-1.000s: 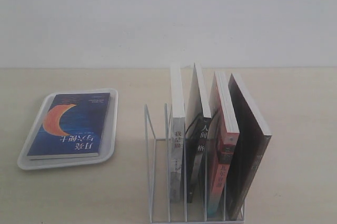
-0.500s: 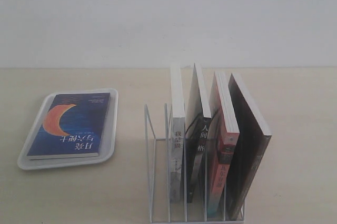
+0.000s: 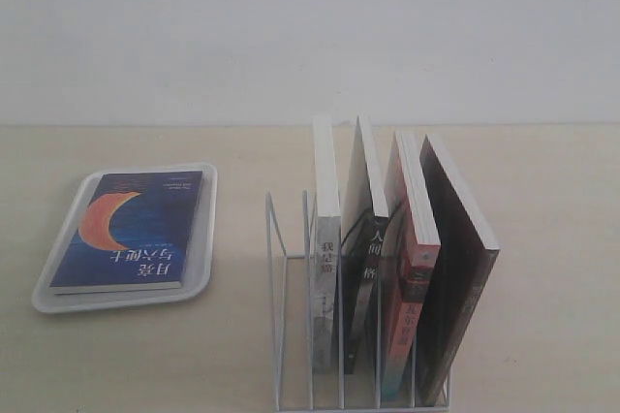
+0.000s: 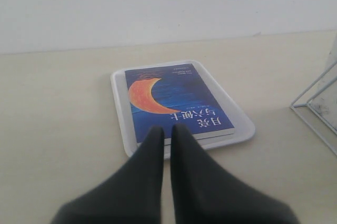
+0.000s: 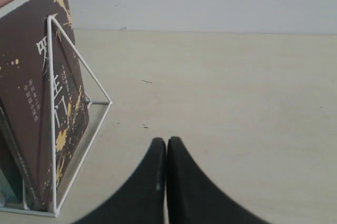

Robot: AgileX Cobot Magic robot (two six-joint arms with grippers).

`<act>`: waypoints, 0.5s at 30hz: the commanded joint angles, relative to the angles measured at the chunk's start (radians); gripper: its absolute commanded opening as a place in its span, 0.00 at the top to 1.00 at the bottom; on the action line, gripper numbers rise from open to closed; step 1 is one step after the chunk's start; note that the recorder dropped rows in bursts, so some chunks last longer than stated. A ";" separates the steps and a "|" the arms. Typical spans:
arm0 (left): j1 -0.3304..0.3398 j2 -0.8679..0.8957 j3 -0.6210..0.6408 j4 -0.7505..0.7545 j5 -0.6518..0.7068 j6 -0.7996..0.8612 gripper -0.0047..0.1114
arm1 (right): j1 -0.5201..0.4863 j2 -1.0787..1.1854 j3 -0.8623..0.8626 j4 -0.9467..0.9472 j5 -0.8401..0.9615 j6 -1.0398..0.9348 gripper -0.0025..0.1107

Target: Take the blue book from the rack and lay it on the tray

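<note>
Now the blue book [image 4: 174, 100] lies flat on the tray [image 4: 118, 104], ahead of the clenched, empty left fingers [image 4: 149, 158].

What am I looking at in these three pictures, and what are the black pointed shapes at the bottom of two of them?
This is a robot with two arms. One picture comes from a camera off the arms and overlooks the table. The other two come from cameras on the arms' wrists. The black shapes are the grasping ends: the left gripper and the right gripper, both closed and holding nothing. On the table, a blue book with an orange moon lies flat in a white tray. Beside it, a white wire rack holds four other books upright.
</note>
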 commanded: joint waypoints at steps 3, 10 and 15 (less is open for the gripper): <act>0.003 -0.002 0.003 -0.003 -0.001 0.004 0.92 | -0.002 -0.005 -0.001 0.002 0.018 -0.017 0.98; 0.003 -0.002 0.003 -0.003 -0.001 0.004 0.92 | -0.002 -0.005 -0.001 0.002 0.019 -0.014 0.98; 0.003 -0.002 0.003 -0.003 -0.001 0.004 0.92 | -0.002 -0.005 -0.001 0.002 0.019 -0.014 0.98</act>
